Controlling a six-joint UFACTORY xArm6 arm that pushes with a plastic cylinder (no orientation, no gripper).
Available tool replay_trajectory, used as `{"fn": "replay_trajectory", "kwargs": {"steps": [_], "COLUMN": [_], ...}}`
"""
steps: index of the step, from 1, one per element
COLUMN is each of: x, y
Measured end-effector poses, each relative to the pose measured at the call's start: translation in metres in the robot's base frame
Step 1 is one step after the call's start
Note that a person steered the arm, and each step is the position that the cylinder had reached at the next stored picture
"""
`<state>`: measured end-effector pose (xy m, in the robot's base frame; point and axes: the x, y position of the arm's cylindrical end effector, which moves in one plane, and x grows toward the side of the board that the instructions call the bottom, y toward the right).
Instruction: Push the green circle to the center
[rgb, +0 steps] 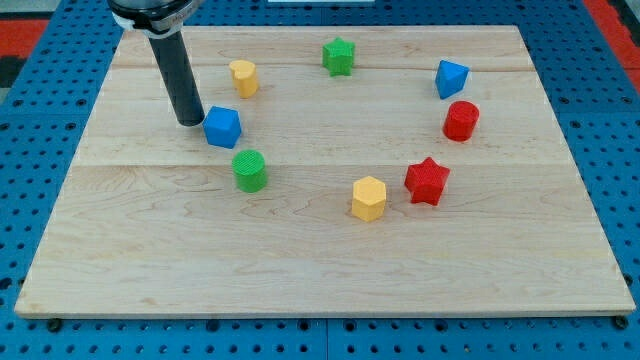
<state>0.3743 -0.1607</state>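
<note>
The green circle (249, 170) is a short ribbed cylinder, upright on the wooden board (320, 270), left of centre. My tip (190, 122) (a bare rod, holding nothing) rests just left of the blue cube (222, 127), above the circle

Bright, even overhead light across the pale wooden bench (330, 250); no glare or hot spots. Shadows short and soft, hugging each block's base. Focus sharp corner to corner, no motion blur. Bench's side edges converge toward its far edge, plain perspective; its edges stay straight, no visible distortion.
</note>
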Motion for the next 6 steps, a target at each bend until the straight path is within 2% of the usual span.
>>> {"fn": "replay_trajectory", "kwargs": {"steps": [1, 2, 3, 5, 6], "x": [0.011, 0.064, 0.105, 0.057, 0.107], "y": [-0.002, 0.0, 0.05, 0.076, 0.085]}}
